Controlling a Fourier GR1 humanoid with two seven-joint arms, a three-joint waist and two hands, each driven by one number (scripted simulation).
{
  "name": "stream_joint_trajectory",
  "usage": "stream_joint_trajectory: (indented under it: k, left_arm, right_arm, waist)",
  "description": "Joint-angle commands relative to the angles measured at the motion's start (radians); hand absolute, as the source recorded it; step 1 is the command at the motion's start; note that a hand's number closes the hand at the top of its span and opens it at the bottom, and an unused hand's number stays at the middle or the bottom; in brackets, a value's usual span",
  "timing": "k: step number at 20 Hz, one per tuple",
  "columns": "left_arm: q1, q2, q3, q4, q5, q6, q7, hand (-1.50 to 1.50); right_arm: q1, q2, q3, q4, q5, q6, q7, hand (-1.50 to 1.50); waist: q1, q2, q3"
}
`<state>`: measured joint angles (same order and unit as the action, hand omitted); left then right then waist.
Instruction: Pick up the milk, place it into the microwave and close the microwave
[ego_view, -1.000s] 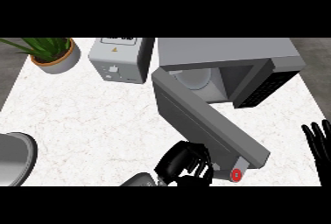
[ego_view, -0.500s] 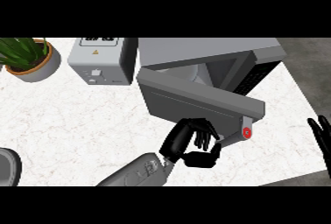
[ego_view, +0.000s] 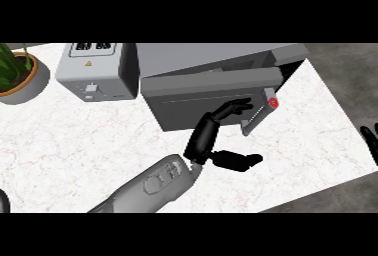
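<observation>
The left hand (ego_view: 214, 131) reaches up from the lower middle of the counter (ego_view: 88, 145), its grey forearm (ego_view: 151, 187) coming in from the bottom edge. Its fingers (ego_view: 235, 107) are stretched out straight and lie against the face of the microwave door (ego_view: 210, 97), near the door's right end; the thumb (ego_view: 238, 161) juts out to the right, low and apart from the door, curled round nothing. So the hand is spread wide and holds nothing, flat against the door. The door is most of the way round towards the microwave (ego_view: 221, 57), with only a narrow dark gap at its right end. A red dot (ego_view: 273, 103) sits on the door's right edge, just beside the fingertips. The milk is not visible anywhere; whether it sits inside the microwave cannot be told, since the door hides the inside. The right hand (ego_view: 368, 140) shows only as a few dark fingers at the right edge, upright and relaxed, resting well apart from the microwave. A toaster (ego_view: 96, 70) stands just left of the microwave, touching or almost touching it. A potted plant (ego_view: 16, 72) is at the counter's upper left corner.
</observation>
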<state>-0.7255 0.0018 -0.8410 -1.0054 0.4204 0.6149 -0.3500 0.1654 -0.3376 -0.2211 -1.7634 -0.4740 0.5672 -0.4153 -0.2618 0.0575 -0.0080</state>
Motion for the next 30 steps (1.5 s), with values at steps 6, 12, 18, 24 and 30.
stream_joint_trajectory:
  k: [6,12,18,24,30]
  left_arm:
    - [-0.138,-0.002,0.044,0.083,0.105,0.04,-0.059,-1.5]
    - [-0.171,-0.002,0.041,0.124,0.151,0.059,-0.102,-1.5]
    - [-0.198,-0.002,0.038,0.148,0.198,0.064,-0.132,-1.5]
    - [-0.196,-0.001,0.023,0.171,0.233,0.074,-0.177,-1.5]
    - [-0.197,-0.001,0.021,0.182,0.271,0.084,-0.224,-1.5]
  right_arm:
    - [-0.065,-0.042,-0.003,-0.009,-0.082,0.027,0.046,-1.5]
    - [-0.104,-0.068,0.003,-0.01,-0.143,0.047,0.077,-1.5]
    - [-0.133,-0.097,-0.003,0.001,-0.181,0.06,0.098,-1.5]
    - [-0.149,-0.115,-0.002,-0.001,-0.212,0.052,0.13,-1.5]
    - [-0.164,-0.147,-0.019,0.01,-0.241,0.046,0.158,-1.5]
  waist:
    - [-0.055,0.021,0.002]
    - [-0.068,0.026,0.002]
    - [-0.089,0.034,0.004]
    - [-0.105,0.036,0.004]
    - [-0.117,0.037,0.003]
